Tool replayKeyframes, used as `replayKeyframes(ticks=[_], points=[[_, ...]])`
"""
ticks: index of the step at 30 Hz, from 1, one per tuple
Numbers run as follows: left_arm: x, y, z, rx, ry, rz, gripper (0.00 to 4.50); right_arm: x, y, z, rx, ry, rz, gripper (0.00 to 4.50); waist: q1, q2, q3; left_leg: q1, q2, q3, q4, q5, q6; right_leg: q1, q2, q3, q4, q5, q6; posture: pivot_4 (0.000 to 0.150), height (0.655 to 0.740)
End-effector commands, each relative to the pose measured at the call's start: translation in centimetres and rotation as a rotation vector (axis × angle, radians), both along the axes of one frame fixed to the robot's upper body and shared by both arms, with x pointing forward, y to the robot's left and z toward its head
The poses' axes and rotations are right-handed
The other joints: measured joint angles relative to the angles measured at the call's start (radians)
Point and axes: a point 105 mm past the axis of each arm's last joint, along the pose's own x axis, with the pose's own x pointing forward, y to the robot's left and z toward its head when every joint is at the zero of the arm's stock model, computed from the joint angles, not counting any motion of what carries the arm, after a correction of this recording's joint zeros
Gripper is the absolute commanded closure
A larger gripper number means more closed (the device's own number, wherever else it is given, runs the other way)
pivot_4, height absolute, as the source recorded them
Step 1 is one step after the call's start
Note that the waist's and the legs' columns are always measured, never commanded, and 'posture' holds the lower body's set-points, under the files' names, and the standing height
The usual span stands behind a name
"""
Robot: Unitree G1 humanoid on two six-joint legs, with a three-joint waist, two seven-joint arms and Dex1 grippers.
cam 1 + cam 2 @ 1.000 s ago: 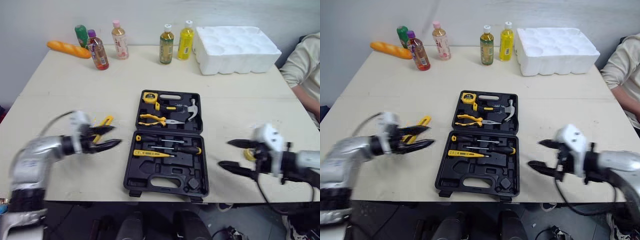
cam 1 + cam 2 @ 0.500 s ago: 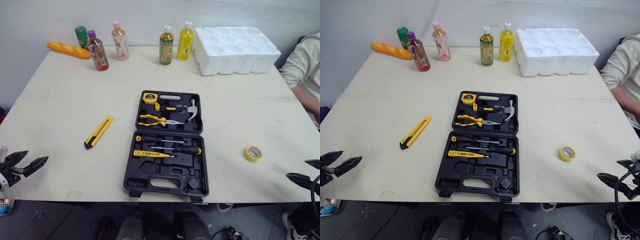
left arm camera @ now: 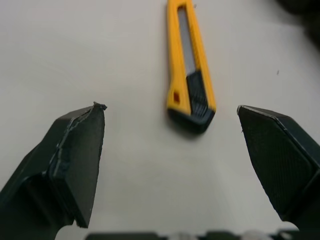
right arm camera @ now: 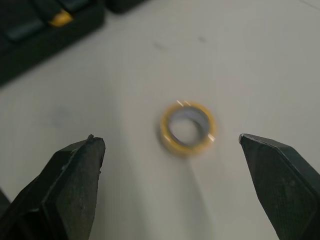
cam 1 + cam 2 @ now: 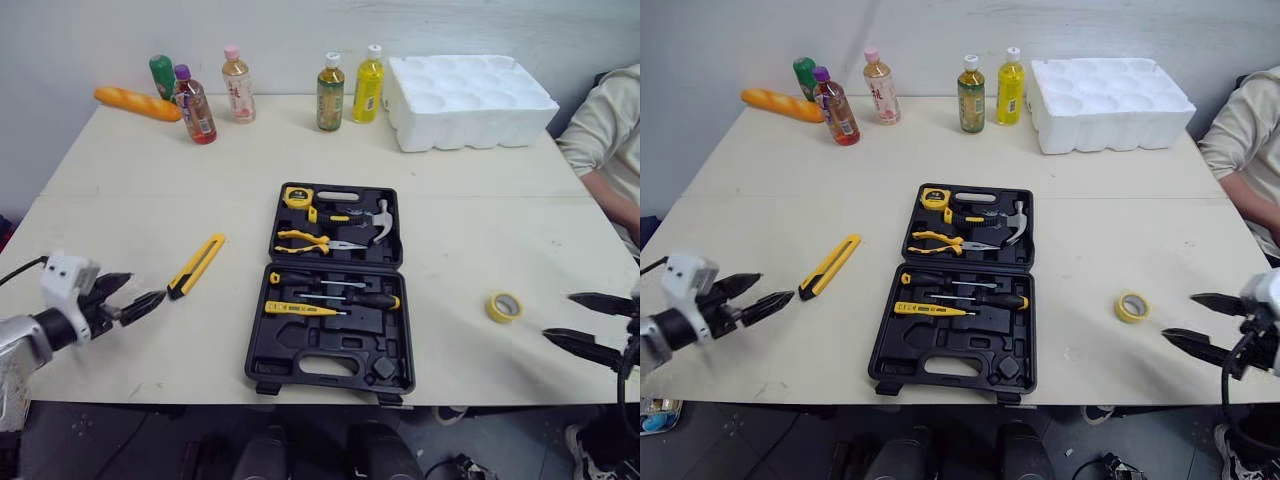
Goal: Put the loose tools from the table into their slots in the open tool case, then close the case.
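The open black tool case (image 5: 398,330) lies mid-table, holding a tape measure, hammer and pliers in its far half and screwdrivers in its near half, beside empty slots. A yellow utility knife (image 5: 196,265) lies on the table to the left of the case. My left gripper (image 5: 147,286) is open just short of the knife's near end (image 3: 190,70), with nothing between its fingers. A yellow tape roll (image 5: 505,306) lies flat to the right of the case. My right gripper (image 5: 558,315) is open a little to the right of the roll (image 4: 187,127) and holds nothing.
Several drink bottles (image 5: 238,84) and a bread loaf (image 5: 137,102) line the table's far edge. A white foam tray (image 5: 470,98) sits at the far right. A person's sleeve (image 5: 605,130) reaches in at the right edge.
Both open grippers have come back in over the table from its near corners, the left toward the knife and the right toward the tape roll. The tools and case have not moved.
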Motion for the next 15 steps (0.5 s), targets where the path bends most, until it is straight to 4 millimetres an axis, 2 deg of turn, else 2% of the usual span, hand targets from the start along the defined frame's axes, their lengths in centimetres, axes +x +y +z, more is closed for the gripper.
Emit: replayKeyframes(ticks=[1,5,9,12,15], points=[[1.3,-0.9,0.3,0.019,0.006,-0.001,0.05,-0.4,5.7,1.4,0.057,-0.055,0.234,0.00,-0.002,0.000,0.000,0.000,0.000,0.000,0.000,0.000,0.000,0.000,0.000,0.000,0.000,0.000,0.000,0.150,0.7400],[2.4,-1.6,-1.1,0.044,0.054,-0.028,0.05,0.0,12.9,3.0,0.101,-0.127,0.421,0.00,-0.014,0.000,0.000,-0.001,0.000,0.000,0.001,0.000,-0.001,0.000,0.001,0.000,0.000,0.000,0.000,0.150,0.7400],[3.4,-2.1,-3.0,0.107,0.108,-0.041,0.05,1.1,18.5,4.5,0.145,-0.189,0.528,0.00,-0.019,0.000,0.000,-0.001,0.000,-0.001,0.001,0.000,-0.002,-0.001,0.001,-0.001,0.000,0.000,0.000,0.150,0.7400],[4.1,-1.9,-4.1,0.143,0.126,-0.025,0.05,1.7,21.0,5.0,0.147,-0.199,0.571,0.00,-0.011,0.000,0.000,-0.001,0.000,-0.001,0.001,0.004,-0.007,-0.002,0.000,-0.001,0.000,0.000,0.000,0.150,0.7400],[4.3,-1.8,-3.9,0.120,0.117,-0.016,0.83,2.0,22.7,6.2,0.163,-0.209,0.605,0.00,-0.007,0.000,0.000,-0.002,0.000,-0.001,0.001,0.004,-0.007,-0.001,-0.001,-0.002,0.000,0.000,0.000,0.150,0.7400]])
